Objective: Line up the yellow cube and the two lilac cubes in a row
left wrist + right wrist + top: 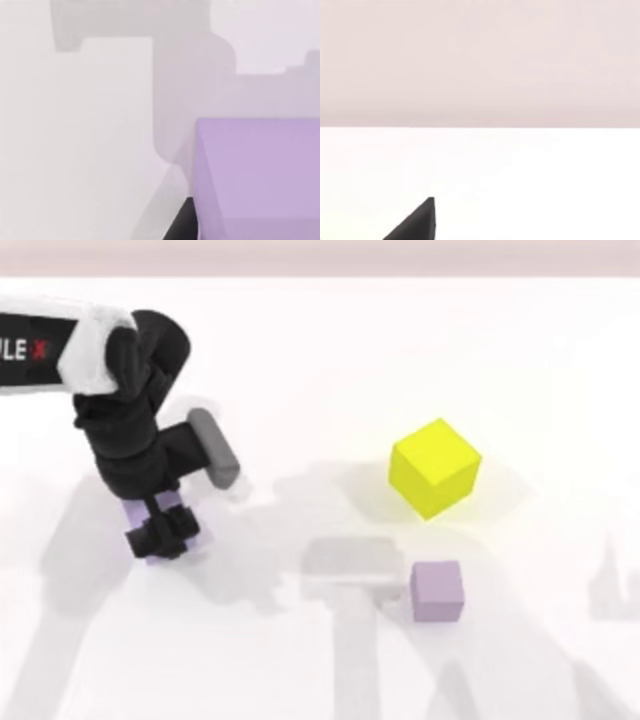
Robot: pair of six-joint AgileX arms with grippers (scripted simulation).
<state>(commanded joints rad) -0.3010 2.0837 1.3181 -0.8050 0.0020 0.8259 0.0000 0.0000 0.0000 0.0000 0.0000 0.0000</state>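
The yellow cube [435, 467] stands right of the table's middle. Nearer the front sits the small mauve lilac cube [437, 590]. On the left, the lavender lilac cube [137, 510] lies under my left gripper [165, 535], which comes down over it and is shut on it. In the left wrist view this cube [260, 175] fills the near corner, with one dark fingertip [186, 222] pressed to its side. My right arm is out of the top view. Its wrist view shows one fingertip [420, 222] over bare table, and the right gripper is open with nothing in it.
The white table [320, 360] runs to a pale back wall [320, 258]. The left arm's white and black links [110, 360] reach in from the left edge. Soft grey shadows fall on the table between the cubes.
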